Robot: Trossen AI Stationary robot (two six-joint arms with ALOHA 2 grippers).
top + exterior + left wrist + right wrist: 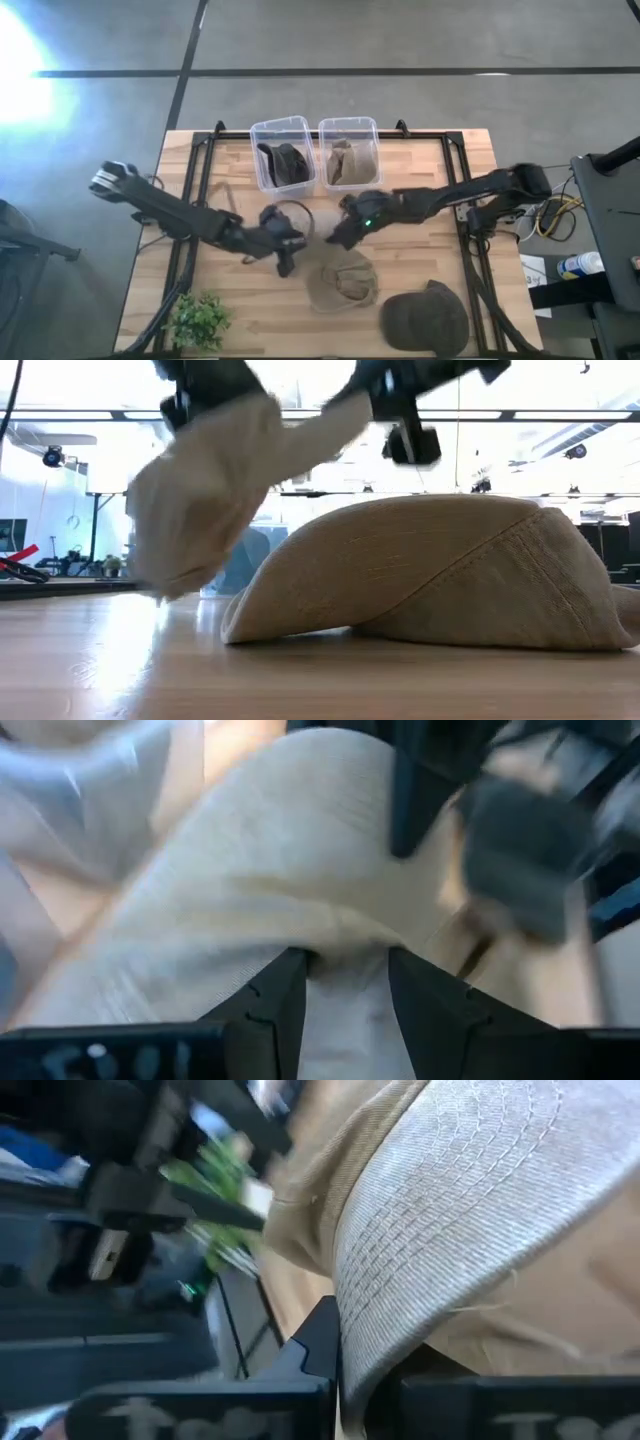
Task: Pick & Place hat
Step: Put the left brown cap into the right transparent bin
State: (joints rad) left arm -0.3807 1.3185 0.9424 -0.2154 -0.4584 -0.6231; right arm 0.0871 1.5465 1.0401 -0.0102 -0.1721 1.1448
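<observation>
While a tan hat (pixel 440 570) lies flat on the bench (pixel 300 680) right at the front, your right arm has a pale hat (pixel 215 470) lifted clear above the middle. Your left pincer (pixel 345 982) has both fingers parted at its fabric, and your right pincer (pixel 345 1370) pinches its stitched brim. A dark green cap (pixel 425 318) sits at the near right corner, a small plant (pixel 198 320) near left. Farther back, two clear bins (pixel 315 150) stand side by side, each holding a hat.

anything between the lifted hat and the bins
Nothing visible. Only the right gripper holds the hat above the table; bare wood leads to the bins. Other hats lie nearer the front edge.
</observation>
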